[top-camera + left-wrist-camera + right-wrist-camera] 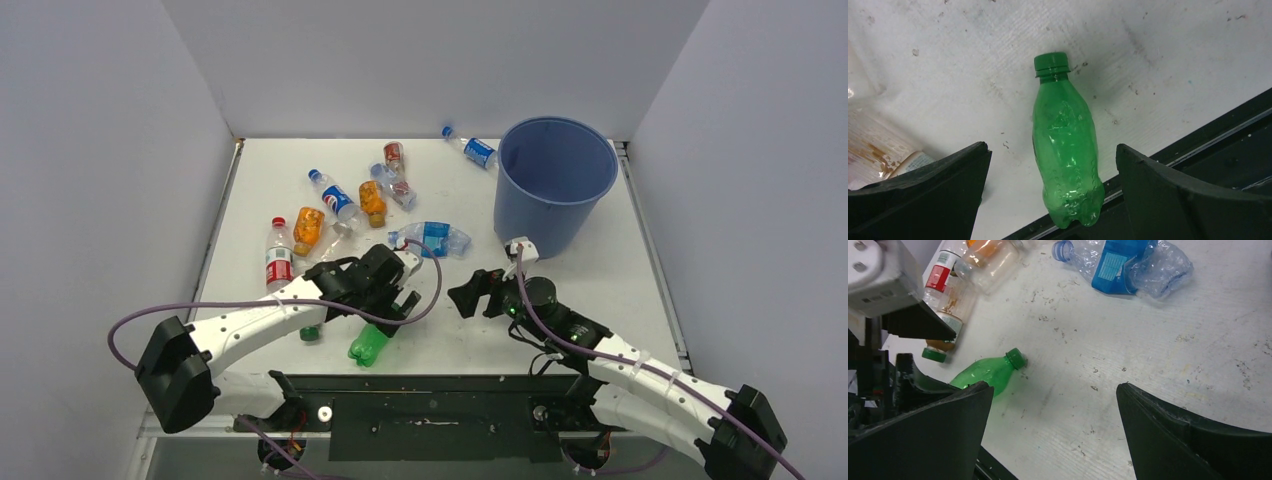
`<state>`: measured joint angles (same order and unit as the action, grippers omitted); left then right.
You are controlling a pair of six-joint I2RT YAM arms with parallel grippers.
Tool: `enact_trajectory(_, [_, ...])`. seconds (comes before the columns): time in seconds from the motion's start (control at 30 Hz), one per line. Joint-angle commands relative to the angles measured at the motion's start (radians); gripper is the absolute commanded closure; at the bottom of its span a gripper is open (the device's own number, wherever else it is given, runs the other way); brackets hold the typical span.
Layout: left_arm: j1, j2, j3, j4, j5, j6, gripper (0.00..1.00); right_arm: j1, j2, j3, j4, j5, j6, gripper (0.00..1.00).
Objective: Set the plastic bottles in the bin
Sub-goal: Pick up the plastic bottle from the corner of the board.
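Observation:
The blue bin (548, 215) stands at the back right of the table. Several plastic bottles lie to its left: a crushed blue-label one (432, 239) (1125, 262), two orange ones (372, 203) (308, 229) and a red-label one (279, 255). A green bottle (368, 344) (1065, 145) (985, 375) lies at the table's near edge, cap pointing away. My left gripper (400, 300) (1053, 165) hangs open over it, one finger on each side, not touching. My right gripper (478, 295) (1053, 405) is open above bare table, to the right of the green bottle.
More bottles lie further back: a blue-label one (335, 198), a clear one (395, 188), a red-label one (394, 157) and one beside the bin (478, 150). A green-capped bottle (311, 333) (934, 355) lies under the left arm. The black frame (1198, 145) borders the near edge.

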<state>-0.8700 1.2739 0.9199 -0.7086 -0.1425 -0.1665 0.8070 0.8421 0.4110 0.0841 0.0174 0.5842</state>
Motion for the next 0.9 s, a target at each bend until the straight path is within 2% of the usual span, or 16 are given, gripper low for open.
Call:
enact_trajectory(0.0, [-0.026, 0.011, 0.053, -0.116, -0.023, 0.004, 0.04, 0.013, -0.034, -0.011, 0.072, -0.009, 0.03, 0.0])
enact_trajectory(0.13, [-0.046, 0.015, 0.04, -0.104, 0.008, 0.006, 0.04, 0.017, -0.035, -0.009, 0.05, -0.007, 0.029, 0.0])
enact_trajectory(0.3, [-0.047, 0.106, 0.022, -0.089, 0.029, 0.021, 0.01, 0.018, -0.045, -0.005, 0.027, 0.001, 0.026, 0.0])
enact_trajectory(0.37, [-0.046, 0.169, 0.037, -0.103, 0.025, 0.015, 0.08, 0.018, -0.051, 0.005, 0.012, 0.006, 0.023, 0.0])
enact_trajectory(0.57, [-0.041, 0.27, 0.06, -0.124, 0.031, 0.013, 0.22, 0.024, -0.082, 0.024, -0.022, 0.012, 0.019, 0.0])
enact_trajectory(0.63, [-0.04, 0.288, 0.063, -0.127, 0.036, 0.016, 0.31, 0.027, -0.096, 0.022, -0.025, 0.017, 0.02, 0.0])
enact_trajectory(0.8, [-0.038, 0.335, 0.078, -0.139, 0.038, 0.018, 0.61, 0.027, -0.117, 0.025, -0.039, 0.02, 0.022, 0.0])
enact_trajectory(0.87, [-0.037, 0.322, 0.077, -0.139, 0.023, 0.013, 0.7, 0.029, -0.124, 0.029, -0.048, 0.018, 0.022, 0.0])
